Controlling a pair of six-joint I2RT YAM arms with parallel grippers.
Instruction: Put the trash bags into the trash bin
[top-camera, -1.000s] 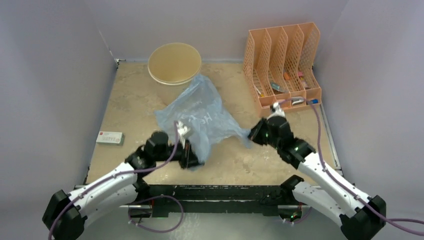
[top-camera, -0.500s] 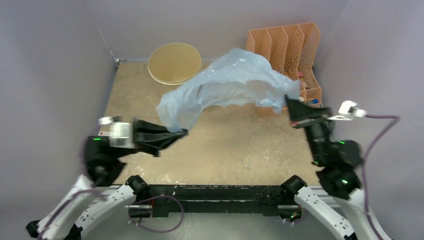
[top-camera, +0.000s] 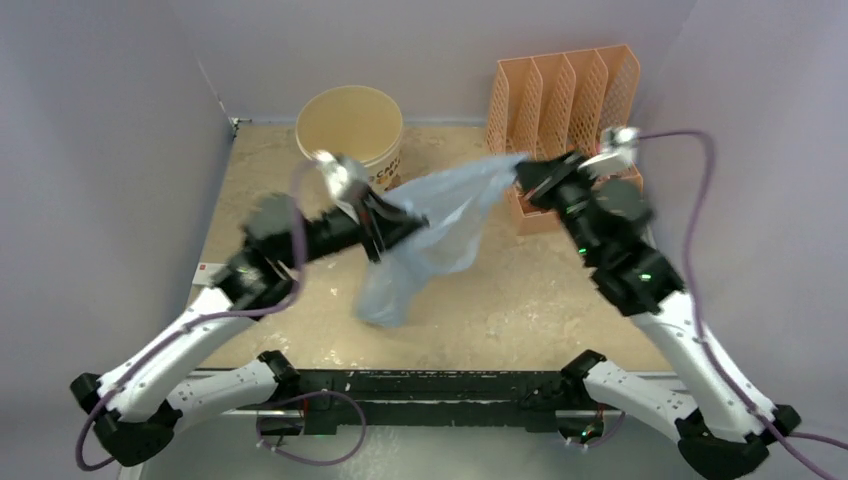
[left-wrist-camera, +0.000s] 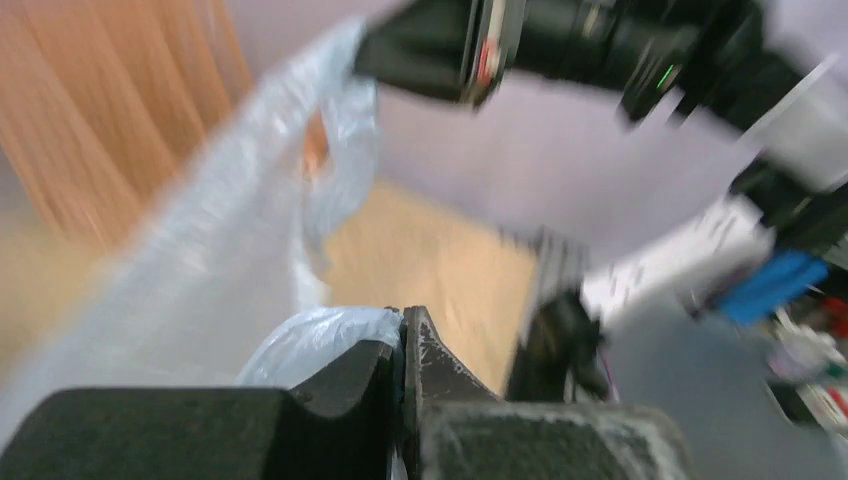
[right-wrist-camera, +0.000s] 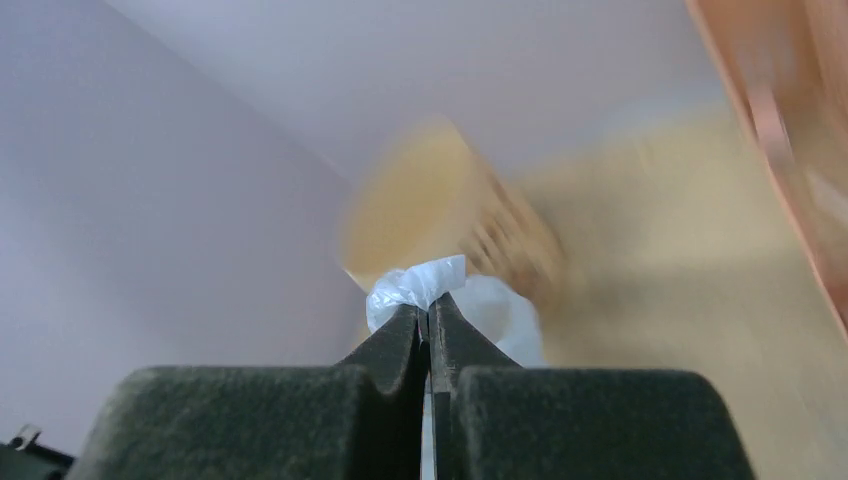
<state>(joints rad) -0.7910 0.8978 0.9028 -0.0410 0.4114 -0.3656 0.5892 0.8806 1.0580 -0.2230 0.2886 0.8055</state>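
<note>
The pale-blue translucent trash bag (top-camera: 440, 225) hangs in the air between both arms, its lower end drooping toward the table. My left gripper (top-camera: 400, 222) is shut on one edge of the trash bag (left-wrist-camera: 320, 335), just in front of the trash bin. My right gripper (top-camera: 522, 172) is shut on the opposite edge of the trash bag (right-wrist-camera: 425, 285), near the orange organizer. The cream trash bin (top-camera: 352, 125) stands upright at the back of the table, seen blurred as the trash bin (right-wrist-camera: 440, 215) in the right wrist view.
An orange mesh file organizer (top-camera: 565, 110) with small items stands at the back right, close behind the right gripper. A small white and red box (top-camera: 205, 270) lies at the table's left edge, partly hidden by the left arm. Grey walls enclose three sides.
Both arms have swung the bag from a wide stretch back toward the bin, with the left gripper rising near the middle. The bag now droops instead of arching.
</note>
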